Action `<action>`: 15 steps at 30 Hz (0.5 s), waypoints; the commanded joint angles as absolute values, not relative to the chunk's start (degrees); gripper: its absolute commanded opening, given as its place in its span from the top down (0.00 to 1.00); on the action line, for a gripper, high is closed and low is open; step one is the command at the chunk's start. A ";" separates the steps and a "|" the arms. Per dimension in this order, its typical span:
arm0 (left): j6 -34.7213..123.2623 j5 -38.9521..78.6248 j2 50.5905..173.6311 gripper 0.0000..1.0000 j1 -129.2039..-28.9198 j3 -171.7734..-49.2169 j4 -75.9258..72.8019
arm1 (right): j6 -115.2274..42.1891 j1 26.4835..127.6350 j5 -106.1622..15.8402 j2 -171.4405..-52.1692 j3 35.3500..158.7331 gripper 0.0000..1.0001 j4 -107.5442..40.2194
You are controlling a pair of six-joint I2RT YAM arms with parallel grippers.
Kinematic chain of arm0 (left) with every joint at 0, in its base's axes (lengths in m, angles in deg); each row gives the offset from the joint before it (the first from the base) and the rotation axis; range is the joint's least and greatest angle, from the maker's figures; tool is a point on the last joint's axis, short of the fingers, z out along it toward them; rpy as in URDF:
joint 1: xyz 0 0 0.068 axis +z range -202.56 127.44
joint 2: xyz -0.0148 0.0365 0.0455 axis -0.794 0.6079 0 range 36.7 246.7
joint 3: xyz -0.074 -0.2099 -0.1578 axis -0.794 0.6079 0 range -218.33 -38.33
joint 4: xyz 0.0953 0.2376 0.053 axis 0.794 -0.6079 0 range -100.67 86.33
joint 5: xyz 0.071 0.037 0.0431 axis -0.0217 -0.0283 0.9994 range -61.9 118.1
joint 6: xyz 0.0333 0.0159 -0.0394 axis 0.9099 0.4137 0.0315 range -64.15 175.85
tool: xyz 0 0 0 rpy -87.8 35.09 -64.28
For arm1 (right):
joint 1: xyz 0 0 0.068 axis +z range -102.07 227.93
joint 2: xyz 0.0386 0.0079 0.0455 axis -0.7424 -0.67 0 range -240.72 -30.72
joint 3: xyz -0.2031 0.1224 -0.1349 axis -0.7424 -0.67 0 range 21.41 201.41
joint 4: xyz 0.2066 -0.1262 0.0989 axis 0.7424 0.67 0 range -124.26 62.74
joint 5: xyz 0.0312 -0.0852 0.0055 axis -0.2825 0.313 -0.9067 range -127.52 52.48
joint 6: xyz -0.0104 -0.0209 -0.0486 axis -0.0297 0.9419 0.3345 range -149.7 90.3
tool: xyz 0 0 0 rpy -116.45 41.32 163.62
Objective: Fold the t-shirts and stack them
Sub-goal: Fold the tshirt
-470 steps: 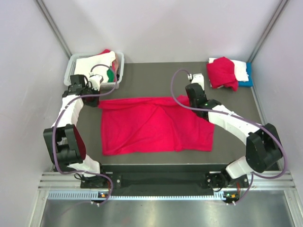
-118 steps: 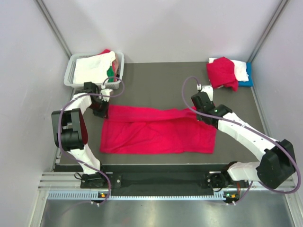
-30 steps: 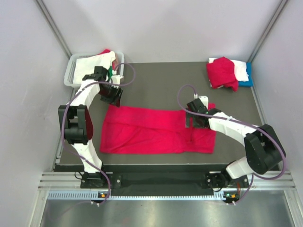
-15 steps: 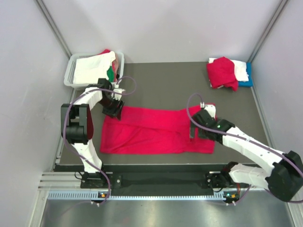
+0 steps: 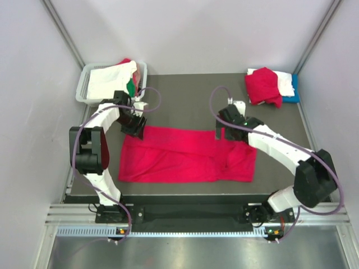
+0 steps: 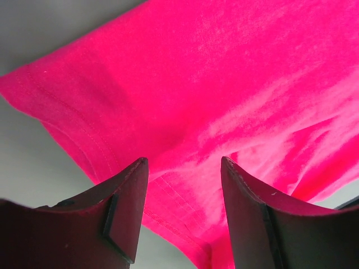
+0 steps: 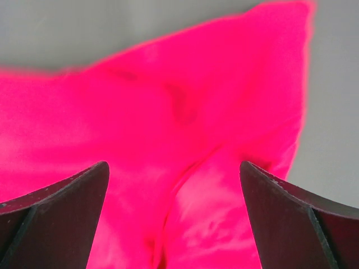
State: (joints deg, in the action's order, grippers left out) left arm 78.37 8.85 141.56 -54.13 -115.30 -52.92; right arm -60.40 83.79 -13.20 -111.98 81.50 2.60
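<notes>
Top external view: my left gripper [image 5: 137, 131] and right gripper [image 5: 220, 134] have shifted to the far corners of the red t-shirt [image 5: 179, 159], jaws apart, empty; I judge another fold comes next.

No legible text or labels

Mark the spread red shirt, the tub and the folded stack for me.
Spread shirt [image 5: 179, 159]: top view, its middle.
Tub [image 5: 82, 89]: top view, left wall.
Stack [image 5: 262, 85]: top view, red top shirt.
</notes>
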 commanded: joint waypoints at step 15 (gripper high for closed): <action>77.74 11.75 139.79 0.40 -53.36 -110.75 -48.84 | -56.60 76.50 -15.64 -126.17 83.55 0.00 -10.00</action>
State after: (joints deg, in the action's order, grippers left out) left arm 78.48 10.47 139.51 -54.13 -112.50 -51.78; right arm -56.86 76.40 -15.19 -126.42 83.69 -6.49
